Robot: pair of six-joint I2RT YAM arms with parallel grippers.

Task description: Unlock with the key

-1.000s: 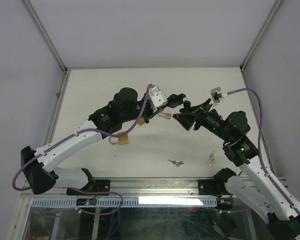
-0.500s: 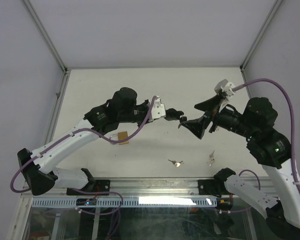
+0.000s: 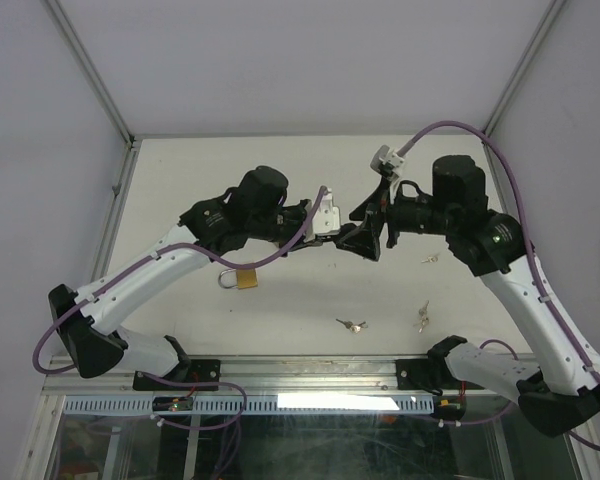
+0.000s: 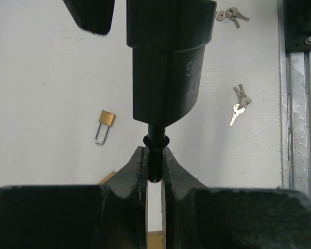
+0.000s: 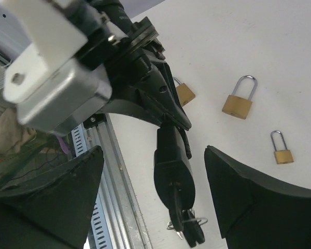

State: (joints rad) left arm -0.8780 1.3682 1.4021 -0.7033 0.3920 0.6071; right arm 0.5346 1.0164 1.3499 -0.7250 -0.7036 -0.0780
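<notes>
Top view: you have both arms meeting over the middle of the table (image 3: 280,170). The left gripper (image 3: 342,230) and right gripper (image 3: 368,235) are nose to nose, too dark there to read the jaws. One brass padlock (image 3: 242,278) lies on the table under the left forearm. Three loose key bunches lie apart: centre keys (image 3: 352,325), right keys (image 3: 421,318) and far-right keys (image 3: 430,258).

Left wrist view: your left fingers (image 4: 137,166) are clenched on the thin stem (image 4: 154,129) of the black lock (image 4: 168,62), which stands straight up out of the jaws and fills the upper frame. Below on the table are a small padlock (image 4: 104,124), a key bunch (image 4: 239,101), a second bunch (image 4: 229,14) near the top edge, and the metal rail (image 4: 300,104) along the right.

Right wrist view: your right fingers are spread wide, released, nothing gripped between the pads. The black lock hangs in the gap, touching neither finger and held only by the left gripper. A hanging key set (image 5: 189,231) sits at the lock's free end; you can't tell how deep the key goes. Three brass padlocks (image 5: 239,101) lie on the table behind.
</notes>
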